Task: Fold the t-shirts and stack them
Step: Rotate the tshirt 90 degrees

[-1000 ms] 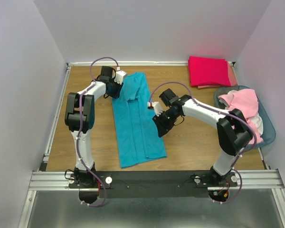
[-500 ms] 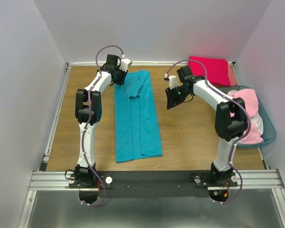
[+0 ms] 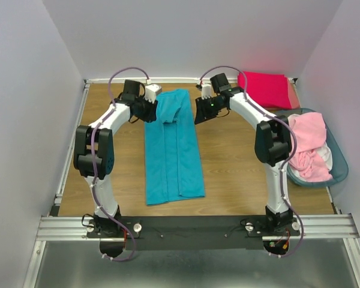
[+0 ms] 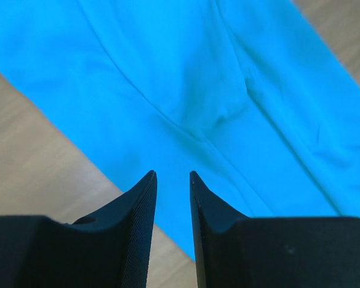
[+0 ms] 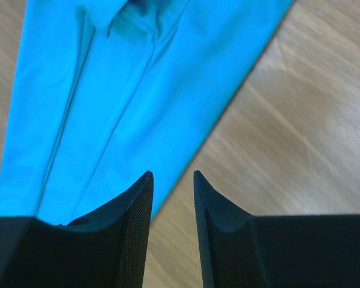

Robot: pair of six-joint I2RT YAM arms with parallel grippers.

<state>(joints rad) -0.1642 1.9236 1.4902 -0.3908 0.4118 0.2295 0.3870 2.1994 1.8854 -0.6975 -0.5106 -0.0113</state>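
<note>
A teal t-shirt (image 3: 171,150) lies folded lengthwise as a long strip down the middle of the table, its collar end bunched at the far side. My left gripper (image 3: 150,111) hovers at the strip's far left edge, open, with only cloth (image 4: 228,72) and table beyond its empty jaws (image 4: 173,174). My right gripper (image 3: 200,114) hangs open just off the strip's far right edge; its wrist view shows the teal edge (image 5: 126,90) running past the empty jaws (image 5: 171,174). A folded crimson-pink t-shirt (image 3: 264,89) rests on a salmon one (image 3: 295,96) at the far right.
A blue-tinted plastic basket (image 3: 341,165) at the right edge holds crumpled light pink t-shirts (image 3: 306,141). White walls enclose the wooden table (image 3: 240,168) on three sides. The arms' mounting rail (image 3: 192,225) runs along the near edge.
My right arm swung from the shirt's middle right side up to its far right end. The teal shirt went from a slightly skewed narrow strip to a straighter one. My left gripper stayed near the far left corner.
</note>
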